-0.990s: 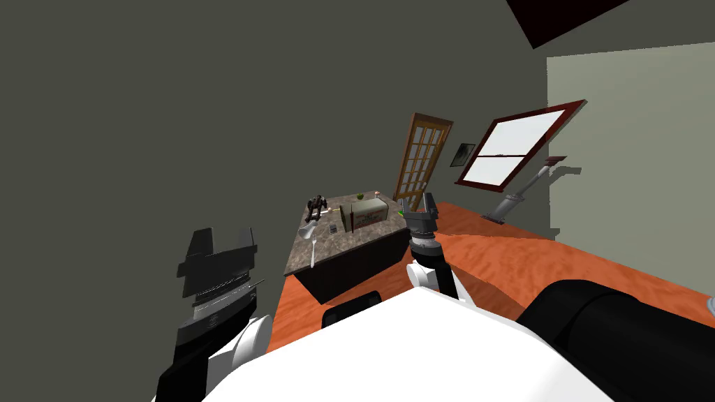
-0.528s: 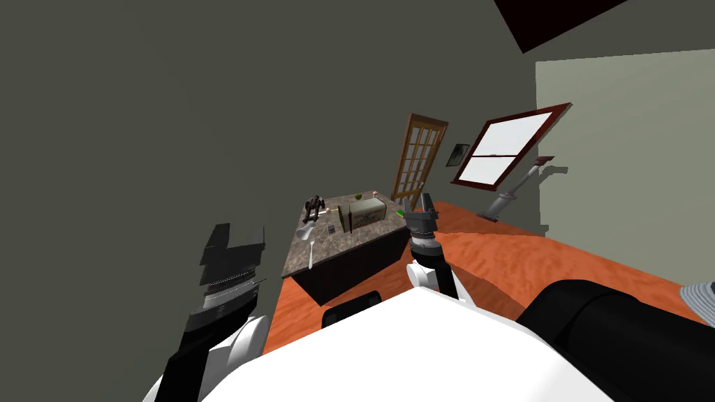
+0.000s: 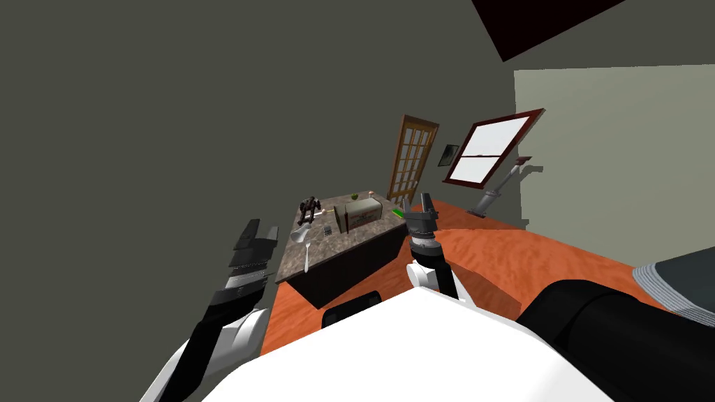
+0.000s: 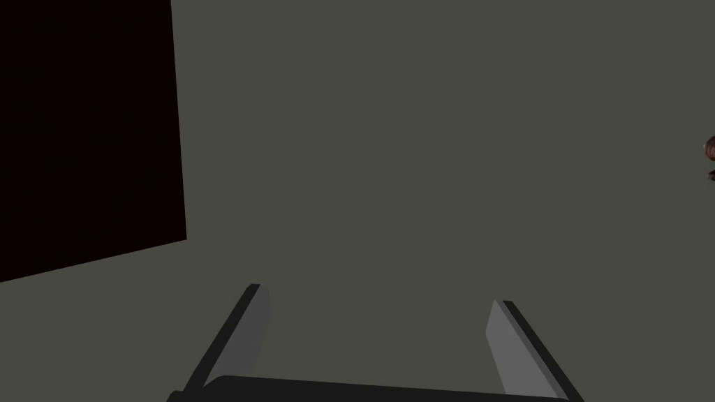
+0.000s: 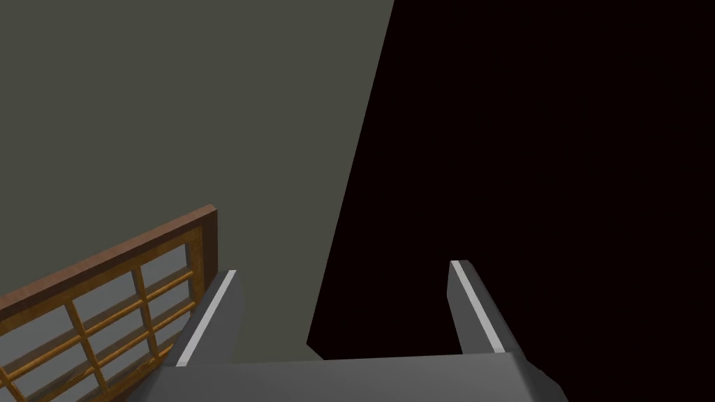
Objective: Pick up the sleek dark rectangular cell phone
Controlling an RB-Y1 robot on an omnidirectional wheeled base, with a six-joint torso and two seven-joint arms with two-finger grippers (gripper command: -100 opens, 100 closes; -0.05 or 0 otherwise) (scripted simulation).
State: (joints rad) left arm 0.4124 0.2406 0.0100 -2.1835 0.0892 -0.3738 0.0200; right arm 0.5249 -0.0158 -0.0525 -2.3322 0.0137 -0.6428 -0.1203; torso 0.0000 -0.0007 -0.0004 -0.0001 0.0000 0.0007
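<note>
The cell phone point(image 3: 327, 229) is a small dark flat rectangle lying on the stone-patterned top of a dark table point(image 3: 349, 241), well ahead of me across the floor. My left gripper point(image 3: 261, 227) is raised to the left of the table, short of it, and stands open point(image 4: 377, 294) facing a grey wall. My right gripper point(image 3: 416, 200) is held up beside the table's right end, also open point(image 5: 343, 268), with nothing between its fingers. Both grippers are far from the phone.
Around the phone on the table lie a dark figurine point(image 3: 308, 207), a white ladle point(image 3: 301, 234), a fork point(image 3: 306, 259), a cardboard box point(image 3: 361, 212) and a green apple point(image 3: 354, 197). A wooden glazed door point(image 3: 412, 159) stands behind. A black part of my own body point(image 3: 607, 328) is close at my right.
The whole picture has slid left, so my head has turned. My left hand has moved toward the table and rolled edge-on. The right arm holds its place.
</note>
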